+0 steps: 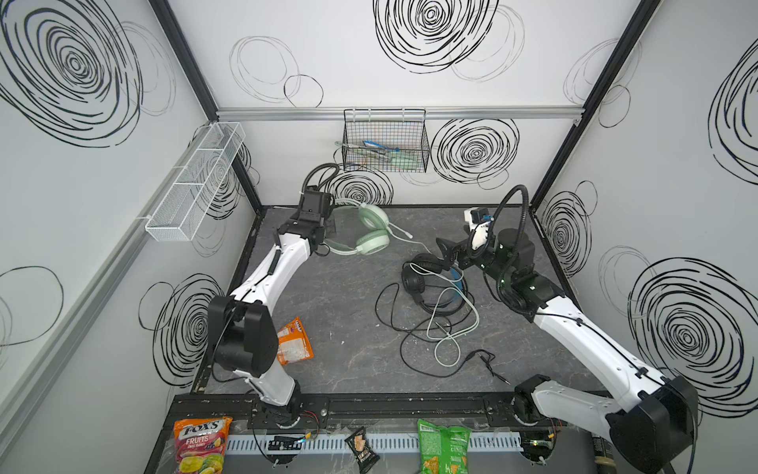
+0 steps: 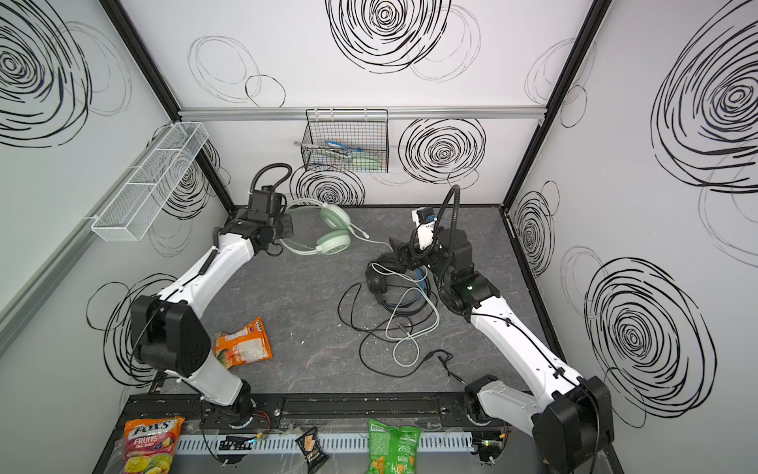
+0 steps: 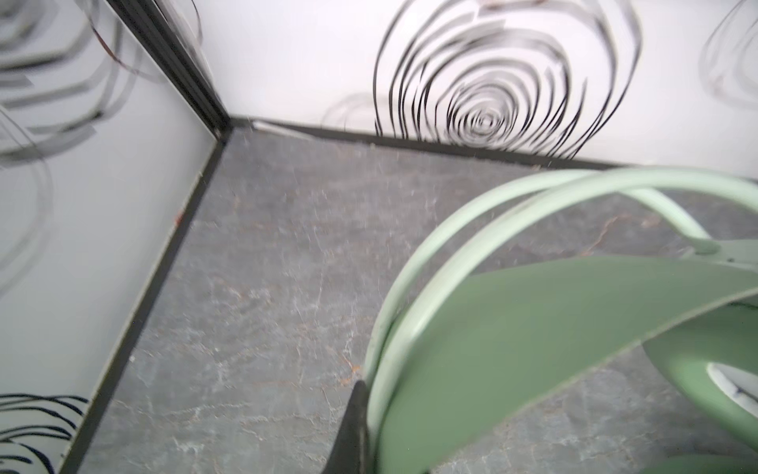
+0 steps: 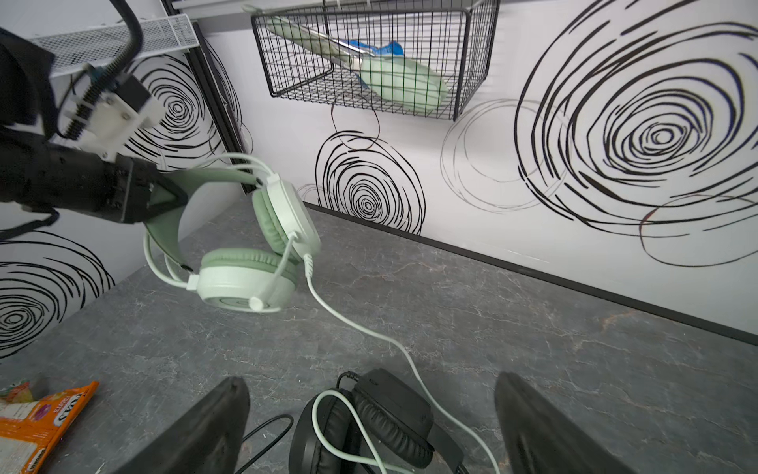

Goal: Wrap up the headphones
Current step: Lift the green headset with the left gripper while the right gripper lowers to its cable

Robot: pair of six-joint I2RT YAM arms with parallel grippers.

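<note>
The mint-green headphones (image 1: pixel 371 230) (image 2: pixel 334 232) (image 4: pixel 246 279) are at the back left of the table. My left gripper (image 1: pixel 328 230) (image 4: pixel 172 197) is shut on their headband (image 3: pixel 492 349), with one black finger (image 3: pixel 355 427) pressed against the band. Their white cable (image 1: pixel 451 328) (image 4: pixel 369 328) trails across the table and over the black headphones (image 1: pixel 414 281) (image 2: pixel 377 283) (image 4: pixel 369 422). The black cable (image 1: pixel 393 328) lies in loose loops in front. My right gripper (image 1: pixel 445 250) (image 2: pixel 400 250) (image 4: pixel 371 379) hovers open just above the black headphones, holding nothing.
A black wire basket (image 1: pixel 385 141) holding items hangs on the back wall. A white mesh shelf (image 1: pixel 192 184) is fixed to the left wall. An orange snack bag (image 1: pixel 293 340) lies by the left arm. A candy bag (image 1: pixel 201 443), a dark packet (image 1: pixel 361 449) and a green bag (image 1: pixel 443 449) line the front edge.
</note>
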